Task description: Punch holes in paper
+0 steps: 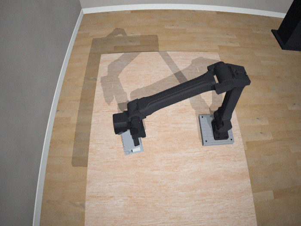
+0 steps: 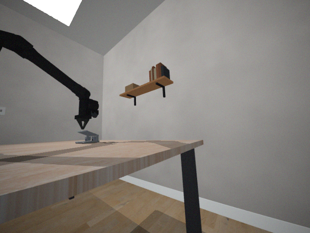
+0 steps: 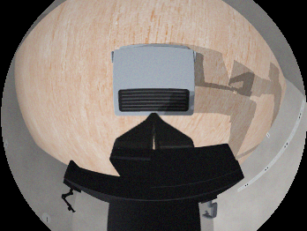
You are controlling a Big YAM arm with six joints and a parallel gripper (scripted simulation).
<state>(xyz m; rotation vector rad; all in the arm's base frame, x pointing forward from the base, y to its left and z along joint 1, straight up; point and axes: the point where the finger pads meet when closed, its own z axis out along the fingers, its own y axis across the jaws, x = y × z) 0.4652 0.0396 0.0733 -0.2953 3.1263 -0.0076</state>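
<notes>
Where pale woodgrain table [image 1: 170,184] spreads: matte black claw [image 2: 82,126], pinched shut, empty; ribbed grey punch [image 3: 153,80].

Matte black arm [image 1: 175,93] — rounded links, blocky joints — on a grey bolt-holed base plate [image 1: 204,135].

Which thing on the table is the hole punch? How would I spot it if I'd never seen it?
Find the big wooden table and follow the black arm down from its grey base plate to its closed fingers. Right under them stands the hole punch. It is the only small grey thing there, with a flat lever tilted up on top.
</notes>
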